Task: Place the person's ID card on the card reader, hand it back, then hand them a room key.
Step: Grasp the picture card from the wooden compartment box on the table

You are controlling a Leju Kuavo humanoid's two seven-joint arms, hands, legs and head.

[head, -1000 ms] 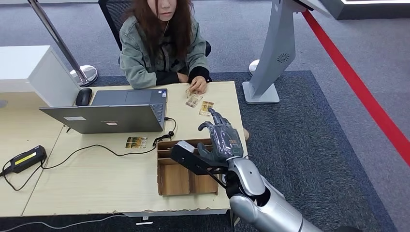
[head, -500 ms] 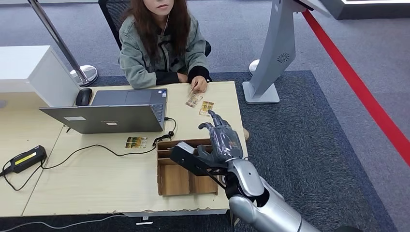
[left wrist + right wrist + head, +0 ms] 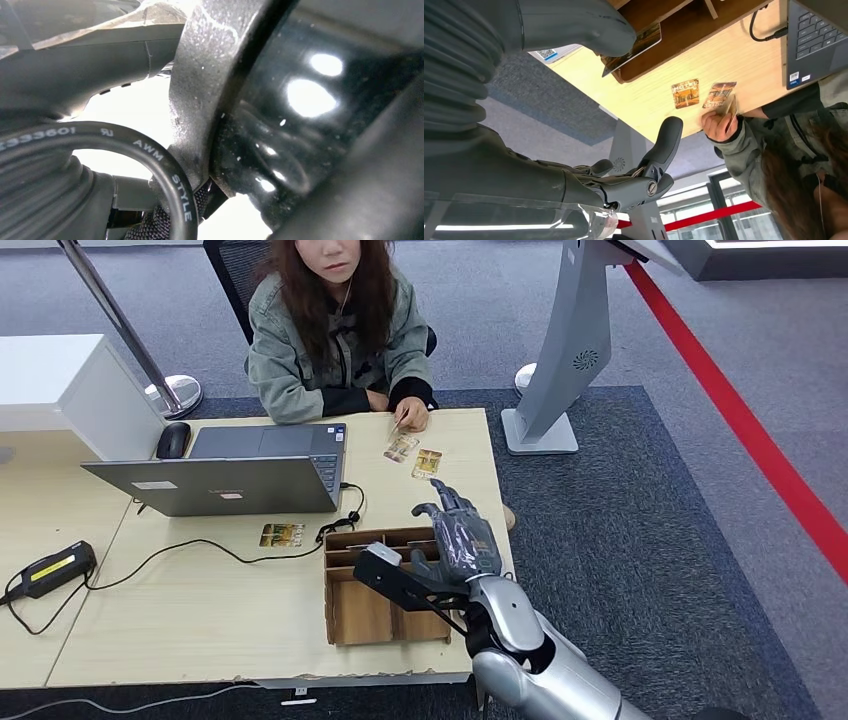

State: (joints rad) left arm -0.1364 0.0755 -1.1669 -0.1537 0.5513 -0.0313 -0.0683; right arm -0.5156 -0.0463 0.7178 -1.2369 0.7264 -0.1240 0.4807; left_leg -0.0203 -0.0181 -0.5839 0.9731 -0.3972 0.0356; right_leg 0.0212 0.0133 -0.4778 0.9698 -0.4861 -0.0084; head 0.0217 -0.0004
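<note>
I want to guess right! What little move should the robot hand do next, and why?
Probably dip the right robot hand into the wooden box and pinch the card by its thumb: its fingers are spread, holding nothing, right above it.

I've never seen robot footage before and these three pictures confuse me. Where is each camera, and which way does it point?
Head view: high on the robot, looking down at the desk, laptop and seated person; its right hand reaches in.
Left wrist view: at the left wrist, close against a black cable; too blurred to tell more.
Right wrist view: behind the right hand, upside down.
Shared: head and right wrist views both show two cards by the person's hand.
</note>
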